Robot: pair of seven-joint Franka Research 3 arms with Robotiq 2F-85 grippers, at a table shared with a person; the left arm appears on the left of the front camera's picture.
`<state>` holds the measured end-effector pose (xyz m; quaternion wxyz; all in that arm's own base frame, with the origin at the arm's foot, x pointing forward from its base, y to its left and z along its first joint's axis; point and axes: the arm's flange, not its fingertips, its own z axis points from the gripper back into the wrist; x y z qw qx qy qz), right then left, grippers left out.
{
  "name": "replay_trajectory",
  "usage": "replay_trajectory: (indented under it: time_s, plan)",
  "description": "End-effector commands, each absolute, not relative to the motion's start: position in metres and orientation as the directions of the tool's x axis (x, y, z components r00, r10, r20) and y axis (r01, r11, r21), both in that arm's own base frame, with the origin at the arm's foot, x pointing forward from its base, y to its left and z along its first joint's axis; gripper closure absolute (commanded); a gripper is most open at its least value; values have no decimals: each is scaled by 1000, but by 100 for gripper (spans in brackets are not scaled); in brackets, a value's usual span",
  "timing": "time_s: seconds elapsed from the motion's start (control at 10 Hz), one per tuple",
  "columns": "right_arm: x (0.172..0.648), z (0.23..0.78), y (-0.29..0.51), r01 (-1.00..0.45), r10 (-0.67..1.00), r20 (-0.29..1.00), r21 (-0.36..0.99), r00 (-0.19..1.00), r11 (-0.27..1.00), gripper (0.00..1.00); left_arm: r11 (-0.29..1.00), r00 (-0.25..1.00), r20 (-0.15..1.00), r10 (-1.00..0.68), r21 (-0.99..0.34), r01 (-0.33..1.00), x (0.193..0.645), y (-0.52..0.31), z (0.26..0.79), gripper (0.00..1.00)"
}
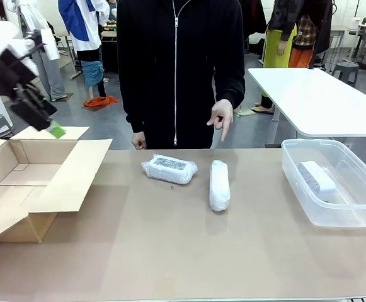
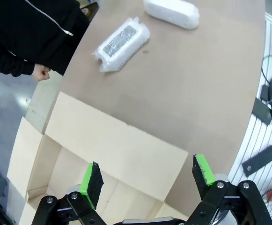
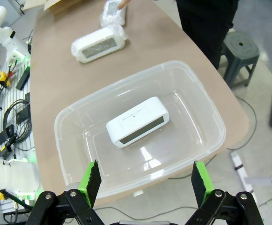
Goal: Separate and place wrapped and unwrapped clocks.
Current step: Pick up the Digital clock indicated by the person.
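Two wrapped clocks lie mid-table: one flat point(image 1: 170, 168) point(image 2: 121, 43) point(image 3: 99, 43), the other point(image 1: 219, 184) point(image 2: 172, 11) point(image 3: 113, 11) to its right, end-on to the person. The unwrapped clock point(image 1: 317, 179) point(image 3: 138, 122), smooth and white, lies inside the clear plastic bin point(image 1: 291, 168) point(image 3: 192, 108) at the right. My left gripper point(image 1: 49, 126) point(image 2: 147, 176) hangs open and holds nothing, high over the open cardboard box point(image 1: 63, 182) point(image 2: 117, 145) at the left. My right gripper point(image 3: 146, 178) is open above the bin's near rim, with nothing between its fingers.
A person in a black zipped top stands at the far edge, one hand point(image 1: 222, 116) pointing down at the right wrapped clock, the other fist point(image 1: 138, 139) at the table edge. The box flaps spread outward above the table. Cables and gear point(image 2: 267, 112) lie beyond the table's near edge.
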<state>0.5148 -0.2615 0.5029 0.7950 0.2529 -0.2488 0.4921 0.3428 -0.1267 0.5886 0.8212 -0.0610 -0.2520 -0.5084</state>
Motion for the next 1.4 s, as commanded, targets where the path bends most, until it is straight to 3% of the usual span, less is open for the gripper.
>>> replay_trajectory:
  time_s: [0.0, 0.5, 1.3]
  plan:
    - [514, 501, -261, -912, 661, 645, 154, 384, 380, 0, 597, 474, 476, -741, 142, 790, 366, -154, 592, 0]
    - [514, 501, -261, -912, 661, 645, 154, 384, 380, 0, 778, 674, 457, -580, 68, 624, 407, -261, 565, 0]
    - [514, 501, -261, -912, 661, 645, 154, 384, 380, 0, 837, 784, 334, -524, 29, 547, 434, -428, 480, 0]
